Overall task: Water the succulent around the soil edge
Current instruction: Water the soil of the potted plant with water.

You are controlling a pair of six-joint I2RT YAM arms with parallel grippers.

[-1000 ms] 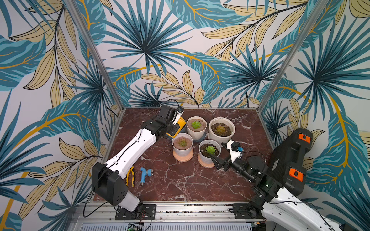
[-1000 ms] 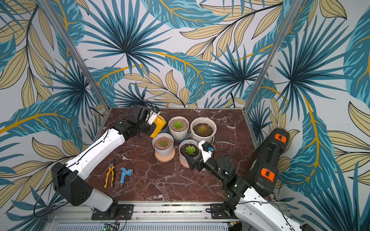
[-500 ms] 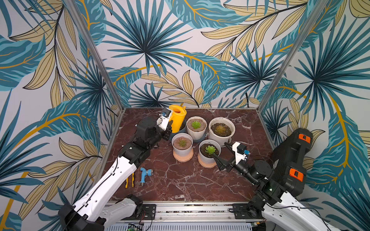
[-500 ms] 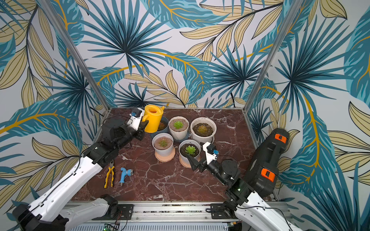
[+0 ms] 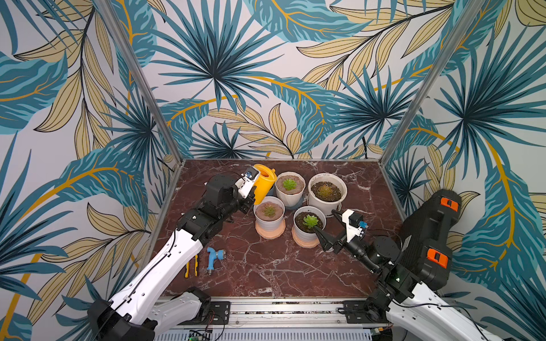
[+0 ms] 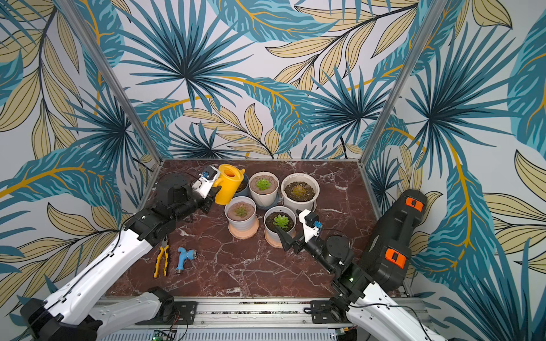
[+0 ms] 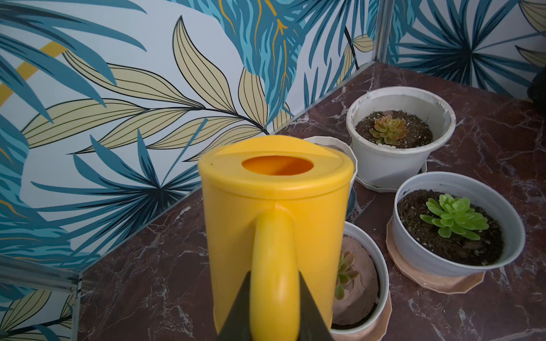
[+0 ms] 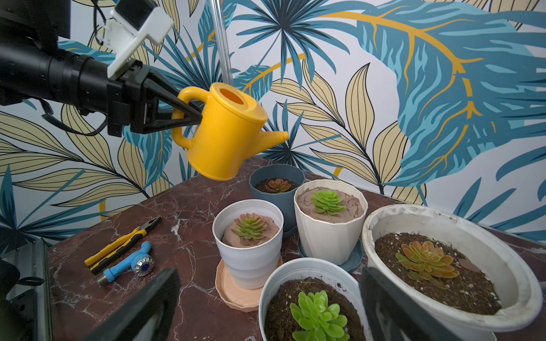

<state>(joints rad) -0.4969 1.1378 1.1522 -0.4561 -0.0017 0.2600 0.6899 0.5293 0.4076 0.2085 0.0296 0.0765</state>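
Note:
A yellow watering can point(image 5: 264, 184) point(image 6: 230, 184) point(image 8: 227, 138) hangs above the back left of the table, nearly upright. Its spout reaches over a dark blue pot point(image 8: 276, 184). My left gripper point(image 5: 252, 195) point(image 7: 274, 277) point(image 8: 195, 115) is shut on its handle. Several potted succulents stand in a cluster. A bright green one point(image 5: 309, 221) point(image 8: 319, 316) grows in dark soil in the front right pot. My right gripper point(image 5: 325, 221) point(image 8: 267, 295) is open, with its fingers either side of that pot's near rim and nothing held.
Around it stand a white pot with sandy soil point(image 5: 269, 211) on a peach saucer, a cream pot point(image 5: 289, 184) and a large white pot point(image 5: 326, 190). Yellow pliers point(image 5: 191, 265) and a blue hose nozzle point(image 5: 213, 259) lie at the front left. Patterned walls close in three sides.
The left gripper has tipped the watering can back nearly upright, and the arm has drawn back. The right gripper has shifted slightly by the front right pot.

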